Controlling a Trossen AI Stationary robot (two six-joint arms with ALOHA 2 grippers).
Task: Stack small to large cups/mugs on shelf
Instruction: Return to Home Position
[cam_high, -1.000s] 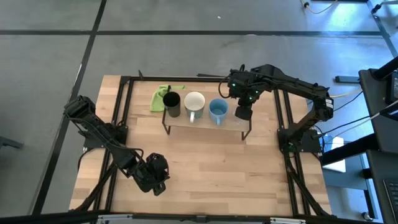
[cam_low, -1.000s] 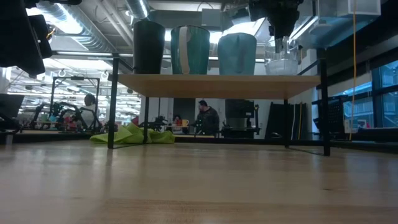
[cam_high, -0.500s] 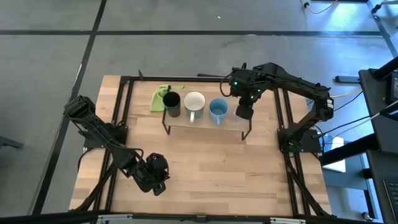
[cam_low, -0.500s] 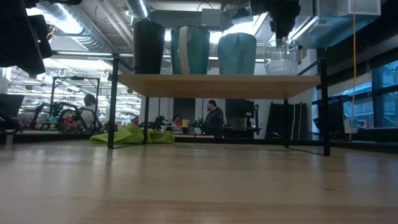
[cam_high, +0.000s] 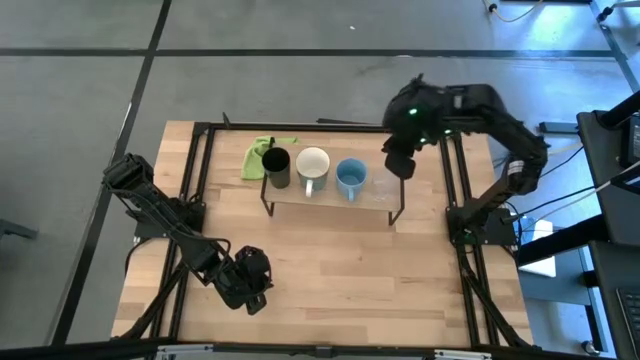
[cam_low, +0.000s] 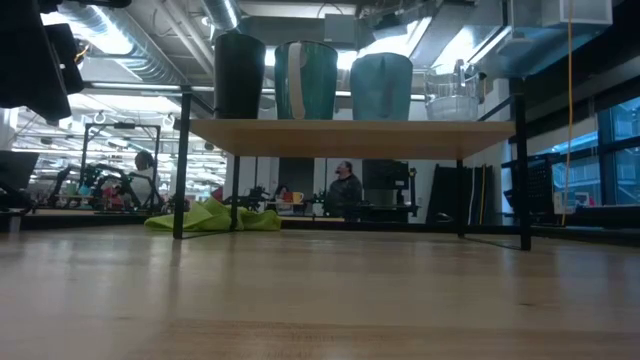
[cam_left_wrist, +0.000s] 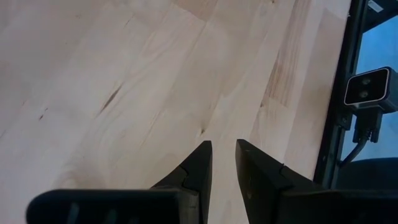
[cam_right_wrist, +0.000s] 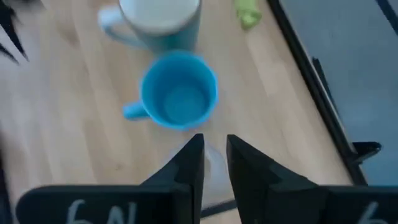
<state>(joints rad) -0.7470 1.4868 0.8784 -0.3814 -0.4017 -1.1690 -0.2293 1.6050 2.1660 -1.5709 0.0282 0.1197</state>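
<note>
while the green cloth (cam_high: 257, 155) lies behind the shelf (cam_high: 330, 206), both jaws stand slightly parted, empty.

Shelf (cam_high: 330, 210): light-wood board on thin black legs. Four vessels upright in one row on it: black cup (cam_high: 277, 167), white mug (cam_high: 313, 168), light blue mug (cam_high: 351, 177), clear cup (cam_low: 452, 97) at the end, apart from the blue mug.

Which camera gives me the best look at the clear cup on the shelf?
The low view: the clear cup stands side-on at the shelf's end, unobstructed. In the high view it is a faint outline; the right wrist view catches only a blurred rim; the left wrist view misses it.
</note>
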